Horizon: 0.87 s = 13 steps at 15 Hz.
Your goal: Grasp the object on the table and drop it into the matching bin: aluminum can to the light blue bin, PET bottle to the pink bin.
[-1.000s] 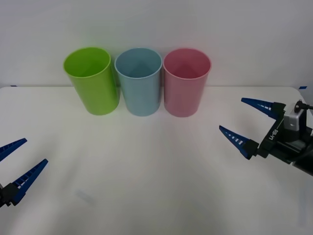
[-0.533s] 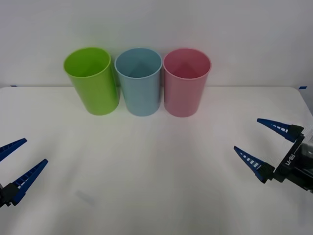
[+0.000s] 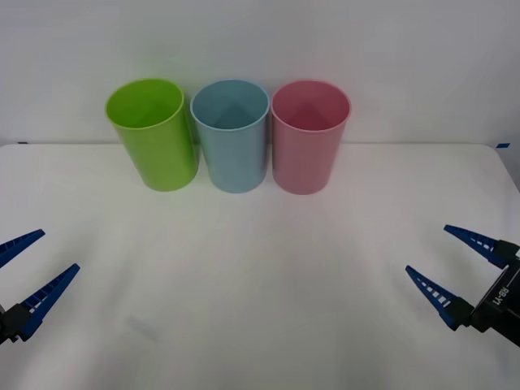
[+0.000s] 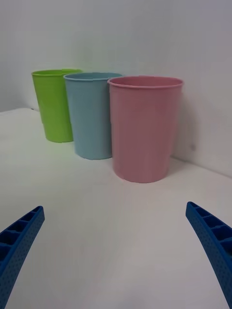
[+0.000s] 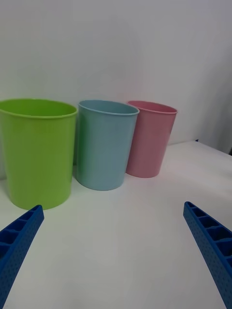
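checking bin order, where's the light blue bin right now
In the front view the light blue bin stands mid-row at the table's far edge, between lime green bin and pink bin.

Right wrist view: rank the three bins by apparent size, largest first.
1. pink bin, nearest the camera
2. light blue bin
3. lime green bin, farthest, partly hidden behind the blue

The ranking reflects nearness only; in the front view all three look alike in size.

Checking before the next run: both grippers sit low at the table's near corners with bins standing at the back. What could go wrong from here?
1. The light blue bin, pink bin and lime green bin stand almost touching, so a drop could land in the wrong bin.
2. The right gripper and left gripper hang open near the table; a sweep might scrape it.
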Tool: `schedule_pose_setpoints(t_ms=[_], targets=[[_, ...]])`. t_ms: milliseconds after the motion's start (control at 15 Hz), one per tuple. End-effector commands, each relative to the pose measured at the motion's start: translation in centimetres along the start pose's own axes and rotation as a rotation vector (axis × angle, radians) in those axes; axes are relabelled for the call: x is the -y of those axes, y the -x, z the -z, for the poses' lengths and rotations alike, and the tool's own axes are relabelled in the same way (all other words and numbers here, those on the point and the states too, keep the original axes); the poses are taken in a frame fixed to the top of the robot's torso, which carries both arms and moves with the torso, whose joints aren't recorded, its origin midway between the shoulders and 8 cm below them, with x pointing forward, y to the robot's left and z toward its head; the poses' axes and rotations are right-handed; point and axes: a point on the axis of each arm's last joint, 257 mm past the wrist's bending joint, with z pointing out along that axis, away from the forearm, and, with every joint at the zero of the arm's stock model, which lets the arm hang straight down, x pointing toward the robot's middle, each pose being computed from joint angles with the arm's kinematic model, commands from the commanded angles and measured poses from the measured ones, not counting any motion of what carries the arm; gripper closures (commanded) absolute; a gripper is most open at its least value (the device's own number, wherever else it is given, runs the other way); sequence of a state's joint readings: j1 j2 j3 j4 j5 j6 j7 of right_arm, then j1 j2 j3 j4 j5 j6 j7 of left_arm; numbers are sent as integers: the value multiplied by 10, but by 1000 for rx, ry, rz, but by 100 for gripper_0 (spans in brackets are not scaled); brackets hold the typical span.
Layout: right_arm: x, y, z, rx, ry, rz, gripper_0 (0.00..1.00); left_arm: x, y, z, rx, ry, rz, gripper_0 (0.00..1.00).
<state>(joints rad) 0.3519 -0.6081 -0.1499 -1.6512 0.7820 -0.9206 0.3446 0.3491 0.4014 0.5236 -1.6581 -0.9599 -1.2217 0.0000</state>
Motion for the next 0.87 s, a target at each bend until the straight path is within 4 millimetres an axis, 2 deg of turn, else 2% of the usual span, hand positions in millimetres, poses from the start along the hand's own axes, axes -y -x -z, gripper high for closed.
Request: schedule_pose_setpoints(t_ms=[67,400,867], targets=[[0,-15,15,-12,2,-33,0,0,0,0,0,0,0,0],[2,-25,29,-28,-9,-50,0,0,0,0,0,0,0,0],[6,-28,33,-40,-29,-52,0,0,0,0,0,0,0,0]])
